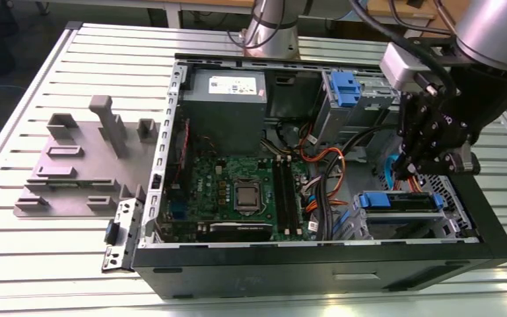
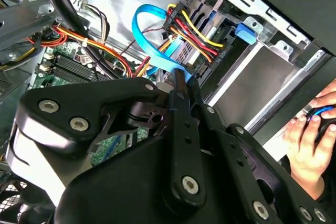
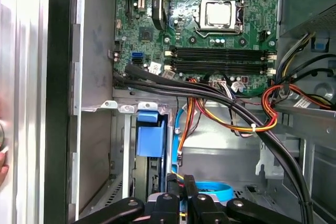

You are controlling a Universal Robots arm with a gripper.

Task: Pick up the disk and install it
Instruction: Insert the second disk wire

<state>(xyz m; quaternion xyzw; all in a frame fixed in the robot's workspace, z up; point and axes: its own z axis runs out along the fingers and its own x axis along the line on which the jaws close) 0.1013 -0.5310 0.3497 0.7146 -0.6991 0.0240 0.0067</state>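
Black gripper (image 1: pixel 432 168) inside the open computer case (image 1: pixel 324 261), fingers pressed together on the blue cable, disk (image 1: pixel 401 202) sitting in its slot just below

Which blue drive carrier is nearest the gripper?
The lower blue carrier, in the bay at the case's front corner, just below the gripper. The other blue carrier sits higher up, beside the grey power supply.
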